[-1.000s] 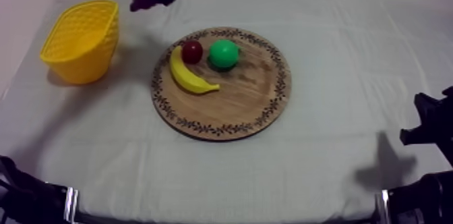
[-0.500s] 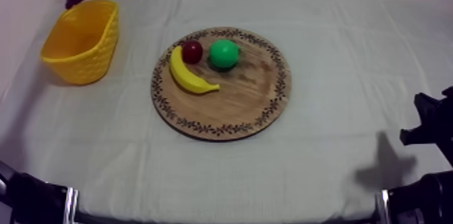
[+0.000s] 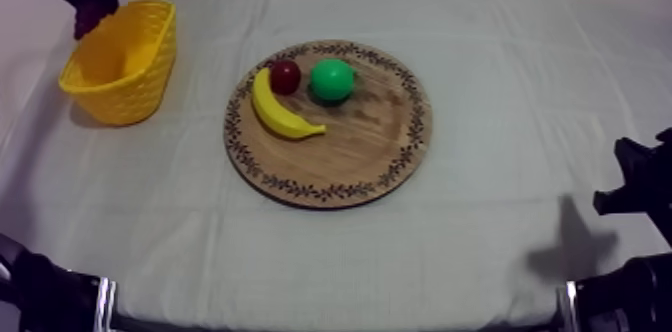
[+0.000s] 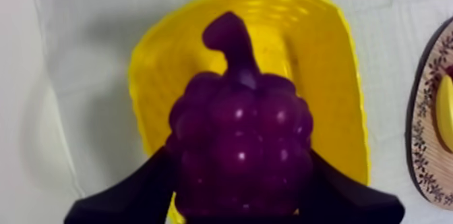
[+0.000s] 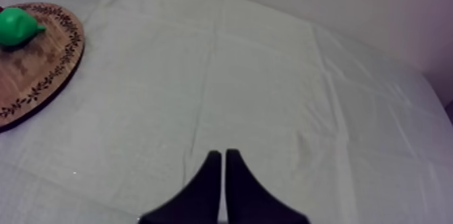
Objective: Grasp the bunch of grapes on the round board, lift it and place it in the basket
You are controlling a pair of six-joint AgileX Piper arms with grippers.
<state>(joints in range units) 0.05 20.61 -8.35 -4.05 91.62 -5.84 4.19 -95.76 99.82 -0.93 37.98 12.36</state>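
At the far left, my left jaws are closed round the bunch of grapes (image 4: 239, 146), with a black finger (image 4: 128, 196) showing on either side of it. The bunch hangs clear of the worktop (image 3: 500, 256), above the yellow basket (image 3: 135, 91). From the wrist camera the basket's open mouth lies straight beneath the fruit. From the top camera the grapes sit over its far rim, so I judge I am over the opening or very near it, not yet down inside. The pick is done and the carry looks all but done. What is left is to lower, let go and draw the arm away. In the middle, the wooden board (image 3: 360, 146) holds a banana (image 3: 280, 111), a small red fruit (image 3: 285, 76) and a green pear (image 3: 331, 79), none of them my concern. At the right, my right jaws hold nothing. Their fingers (image 5: 210, 186) lie together as a narrow wedge, well above bare worktop, apart from the board.
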